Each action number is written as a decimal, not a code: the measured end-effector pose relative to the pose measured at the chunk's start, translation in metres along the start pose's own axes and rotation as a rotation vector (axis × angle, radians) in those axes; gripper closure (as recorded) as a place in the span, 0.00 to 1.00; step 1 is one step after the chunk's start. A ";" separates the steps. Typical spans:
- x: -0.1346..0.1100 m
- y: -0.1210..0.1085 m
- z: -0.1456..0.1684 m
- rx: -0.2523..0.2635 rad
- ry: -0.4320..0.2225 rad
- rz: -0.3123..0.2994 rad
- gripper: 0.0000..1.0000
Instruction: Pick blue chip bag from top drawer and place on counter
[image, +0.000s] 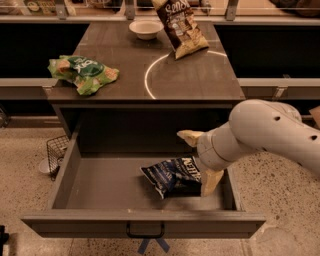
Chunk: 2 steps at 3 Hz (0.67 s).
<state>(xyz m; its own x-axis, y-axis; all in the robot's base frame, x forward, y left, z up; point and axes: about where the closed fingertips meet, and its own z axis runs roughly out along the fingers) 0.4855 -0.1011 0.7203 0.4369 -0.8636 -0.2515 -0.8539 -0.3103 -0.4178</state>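
Note:
The blue chip bag (172, 176) lies flat on the floor of the open top drawer (100, 185), right of its middle. My gripper (194, 163) has come in from the right and hangs over the bag's right end. It is open: one cream finger (188, 137) is behind the bag and the other finger (210, 182) is at its front right corner. The bag's right edge is hidden behind the wrist. The counter (200, 75) with the white circle arc lies above the drawer.
On the counter lie a green bag (82, 73) at the left, a white bowl (145, 29) at the back and a brown-and-cream bag (181, 27) next to it. A wire basket (56, 151) stands on the floor left of the drawer. The drawer's black handle (145, 233) faces me.

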 end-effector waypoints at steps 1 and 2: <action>0.009 0.002 0.013 0.056 -0.040 0.017 0.00; 0.012 -0.010 0.026 0.079 -0.060 0.008 0.00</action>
<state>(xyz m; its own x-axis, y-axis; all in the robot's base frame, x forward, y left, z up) 0.5065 -0.0977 0.6991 0.4483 -0.8398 -0.3062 -0.8336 -0.2692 -0.4823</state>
